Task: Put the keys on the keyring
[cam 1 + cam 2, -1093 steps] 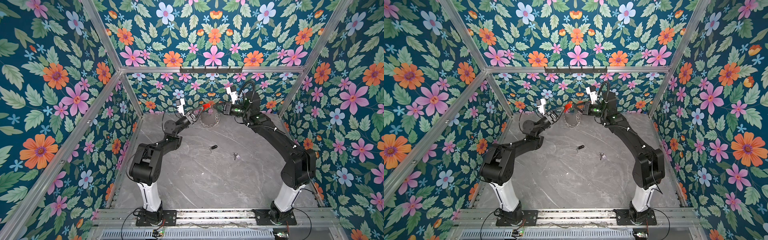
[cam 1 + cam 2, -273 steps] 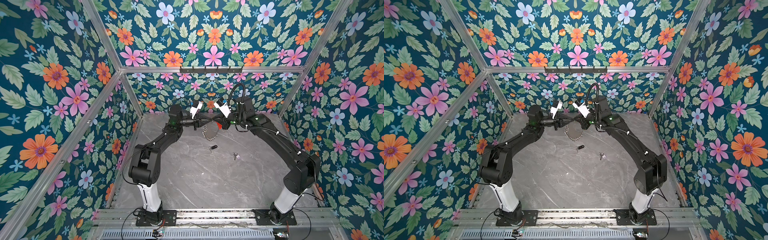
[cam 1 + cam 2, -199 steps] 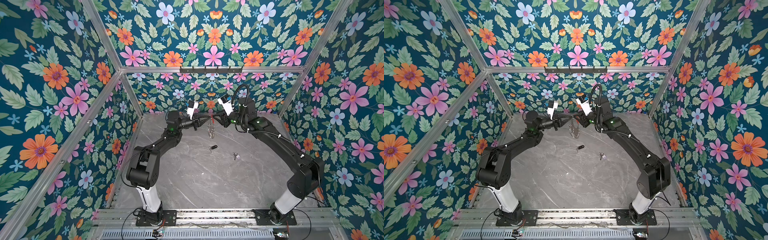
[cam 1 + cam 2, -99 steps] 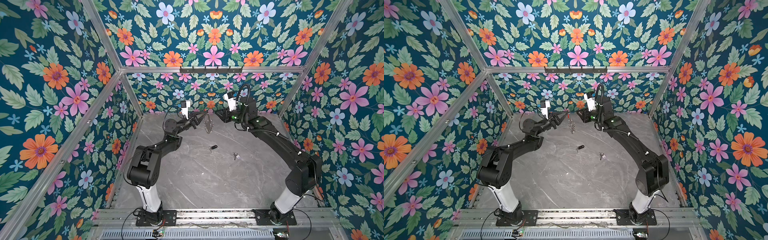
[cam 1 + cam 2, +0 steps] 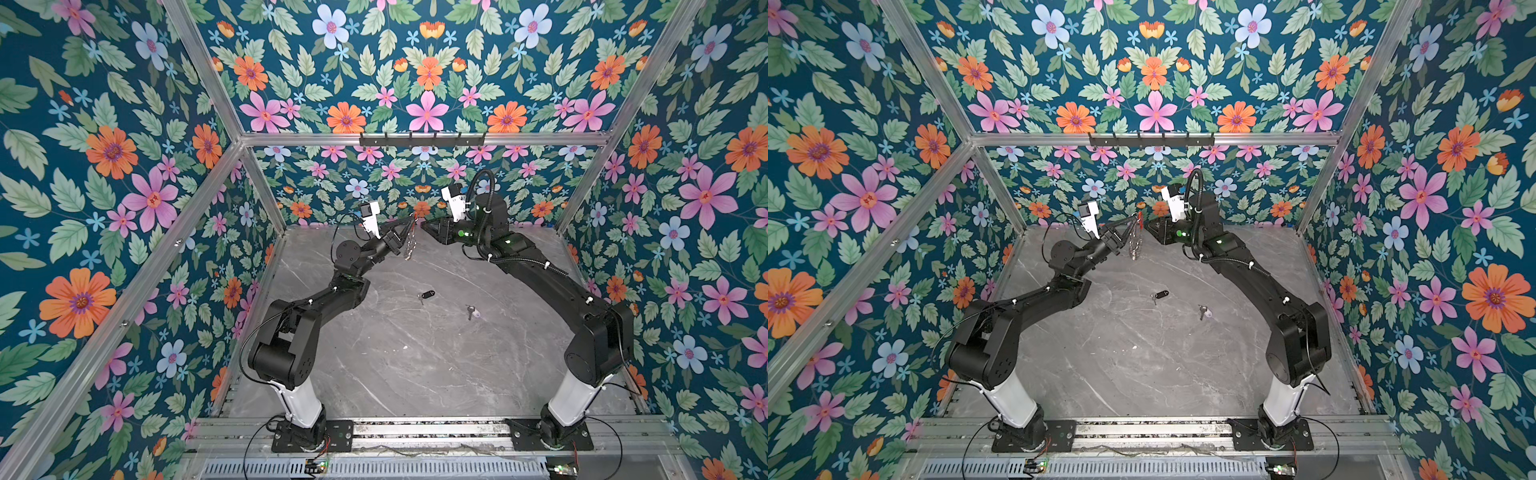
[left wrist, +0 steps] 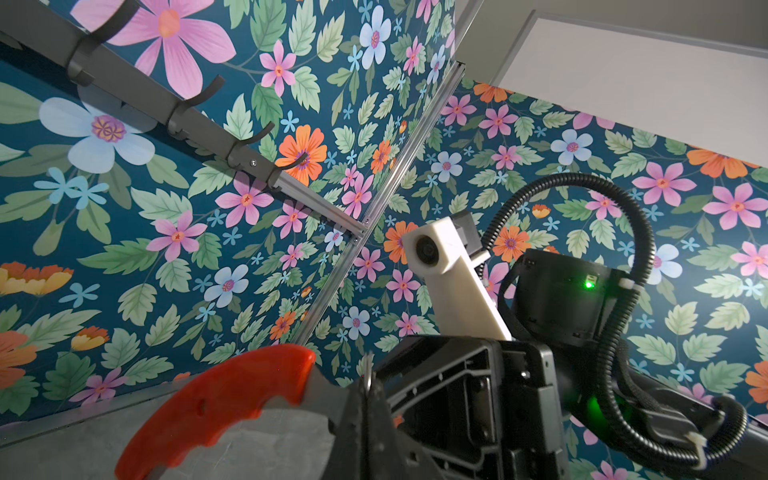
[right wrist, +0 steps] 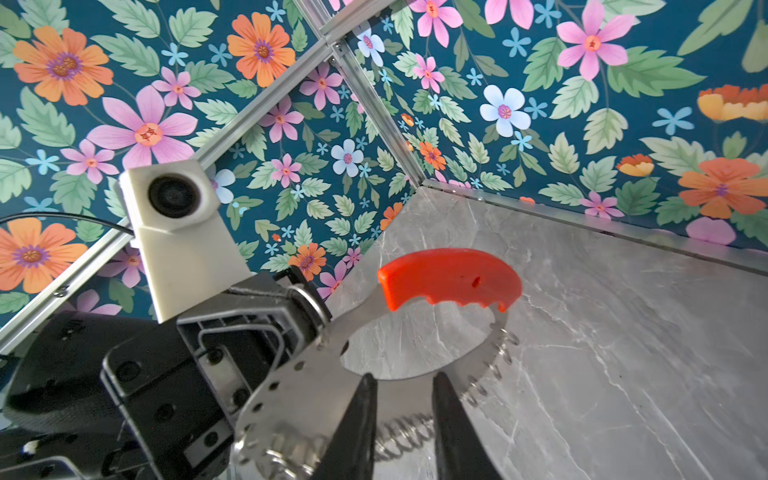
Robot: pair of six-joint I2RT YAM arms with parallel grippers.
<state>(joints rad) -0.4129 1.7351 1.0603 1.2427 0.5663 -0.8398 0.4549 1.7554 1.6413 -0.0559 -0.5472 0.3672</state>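
Left end effector point(image 6: 368, 388): clamped shut on the metal band of the keyring point(image 7: 449, 278), just beside the red grip point(image 6: 216, 395); gripped there, by the look of it, to leave the ringed arc free for the other side.
Right end effector point(image 7: 401, 380): fingers point(image 7: 357, 424) stood narrowly apart, empty, just short of the band and its coil spring point(image 7: 401, 436); probably placed to steady the loop or spring it open.
Keyring position: raised clear of the desk point(image 5: 395, 353) at far centre, hung edge-on between both end effectors in both top views; lifted, presumably, so that two-sided handling had room.
Keys: lavender-tagged key point(image 5: 473, 311) and dark-tagged key point(image 5: 426, 296) lay flat on the desk, near each other, nearer than the keyring and well apart from it; neither threaded on, neither touched.
Left arm point(image 5: 316, 299) pose: rose from the near-left base, reached far and toward centre, wrist tipped upward to the band.
Right arm point(image 5: 540, 270) pose: rose from the near-right base, stretched far and leftward, wrist about level, tips aimed left at the band, just beside the opposite tips.
Stage, as judged: loop preparation only; key pickup not yet begun.
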